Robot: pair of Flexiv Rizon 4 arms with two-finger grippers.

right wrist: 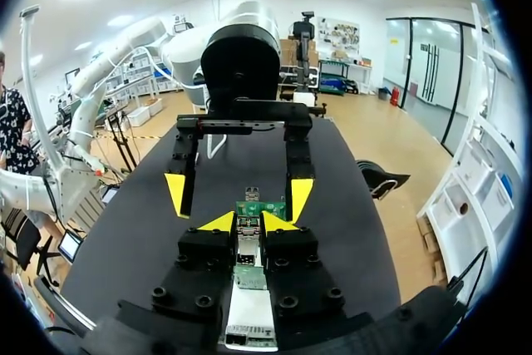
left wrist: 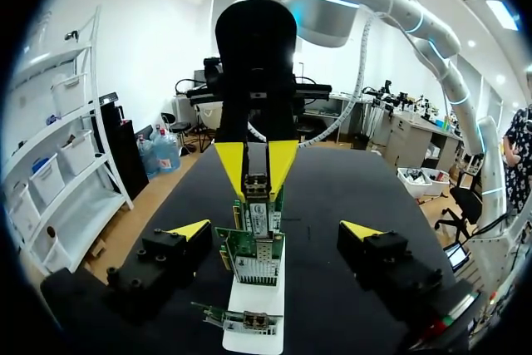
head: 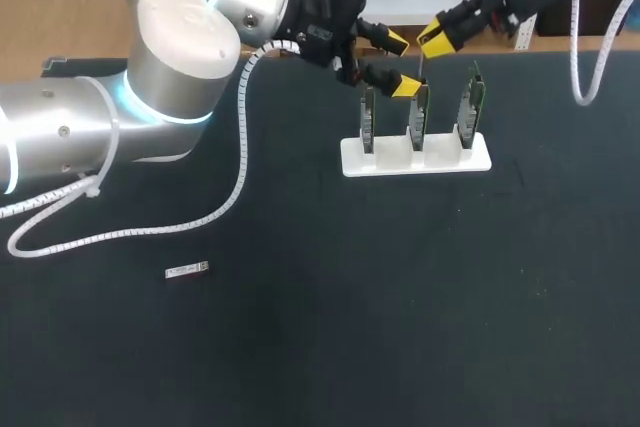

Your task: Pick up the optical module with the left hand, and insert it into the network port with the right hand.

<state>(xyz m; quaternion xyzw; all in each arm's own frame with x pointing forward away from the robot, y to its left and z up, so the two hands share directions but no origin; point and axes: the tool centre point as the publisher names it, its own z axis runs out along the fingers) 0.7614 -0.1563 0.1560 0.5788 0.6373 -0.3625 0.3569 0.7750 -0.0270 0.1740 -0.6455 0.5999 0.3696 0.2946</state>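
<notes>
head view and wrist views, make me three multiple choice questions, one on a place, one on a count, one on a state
1. Where is the loose silver module?
A) flat on the table, well apart from the white holder
B) slotted into the holder
C) leaning against the holder

2. How many green boards stand in the holder?
A) two
B) three
C) five

3. How is the left gripper?
A) shut on a board
B) shut on a cable
C) open

Answers:
1 A: the module lies alone on the dark table, on the left arm's side.
2 B: three upright boards stand in a row.
3 C: its yellow tips stand wide apart and grip nothing.
</notes>
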